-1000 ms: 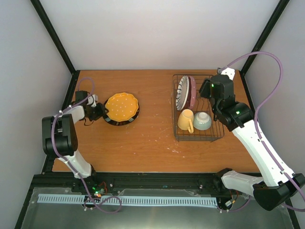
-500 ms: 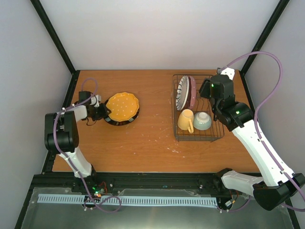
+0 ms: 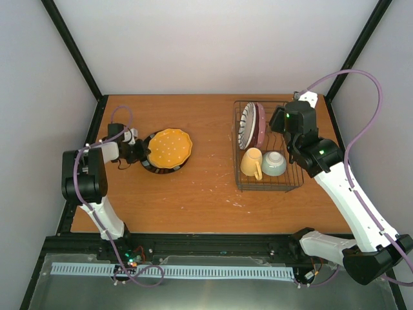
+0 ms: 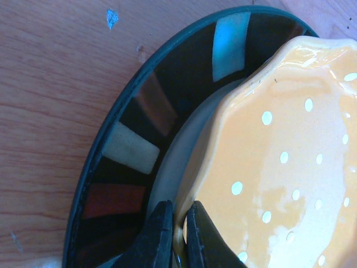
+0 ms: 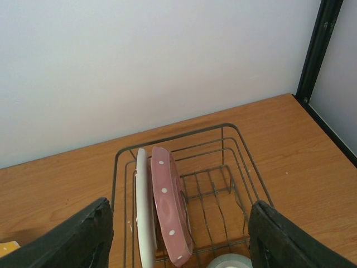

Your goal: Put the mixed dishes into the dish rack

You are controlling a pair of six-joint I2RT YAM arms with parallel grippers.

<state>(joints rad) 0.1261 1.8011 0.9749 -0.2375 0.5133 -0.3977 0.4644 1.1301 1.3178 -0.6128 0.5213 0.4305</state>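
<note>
A: Where's the orange plate (image 3: 169,147)?
B: Left side of the table (image 3: 206,200), sitting on the dark plate (image 3: 157,166), well apart from the dish rack (image 3: 236,161). Left gripper (image 4: 177,223) is pinched onto its scalloped rim.
A: Handling?
B: Prob. glazed ceramic: stiff, slick, chips easily, and some weight hangs off a thin rim pinch. Grip deep, carry slow, turn it upright for a rack slot.
A: Right gripper (image 3: 279,120)?
B: Fingers spread wide, holding nothing, above the rack's far end.
</note>
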